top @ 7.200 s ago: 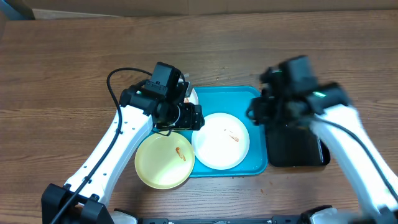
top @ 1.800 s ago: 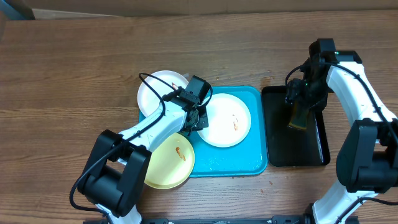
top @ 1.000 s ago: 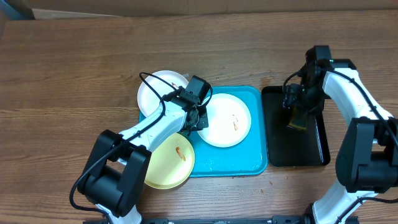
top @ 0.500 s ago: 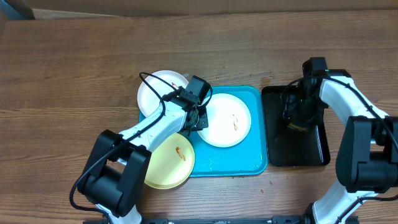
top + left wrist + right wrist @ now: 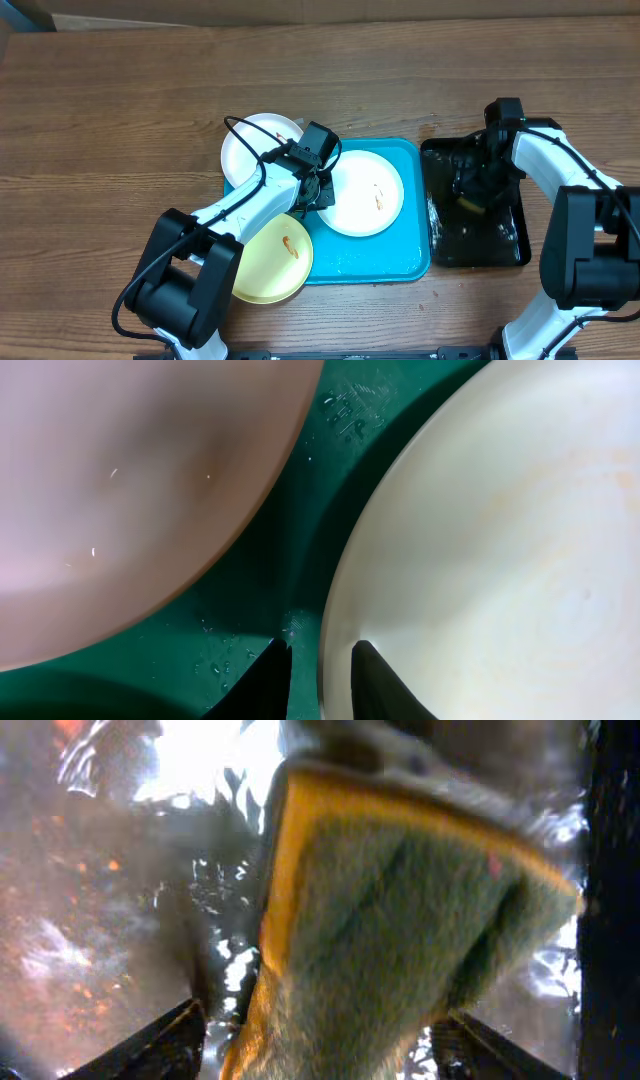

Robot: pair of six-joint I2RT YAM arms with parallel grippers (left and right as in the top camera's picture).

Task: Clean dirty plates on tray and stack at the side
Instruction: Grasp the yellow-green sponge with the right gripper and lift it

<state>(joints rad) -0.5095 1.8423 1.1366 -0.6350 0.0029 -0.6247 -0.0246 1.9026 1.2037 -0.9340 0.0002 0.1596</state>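
right hand [image 5: 470,190] open around sponge [image 5: 400,920], black tray [image 5: 482,242], table [image 5: 120,120]

Left gripper [image 5: 318,682]: rim of white plate [image 5: 500,540] lies between part-open jaws.
Ahead of jaws: narrow strip of bare tray [image 5: 310,520] floor open. Neighbouring plate [image 5: 120,490] hems it on one side, white plate on other.
Right gripper [image 5: 320,1045]: loose sponge [image 5: 400,920] lies between open jaws and blocks way ahead.
Outside jaw at view's left: wet floor of black tray [image 5: 100,920] open.
Outside other jaw: dark tray wall close.
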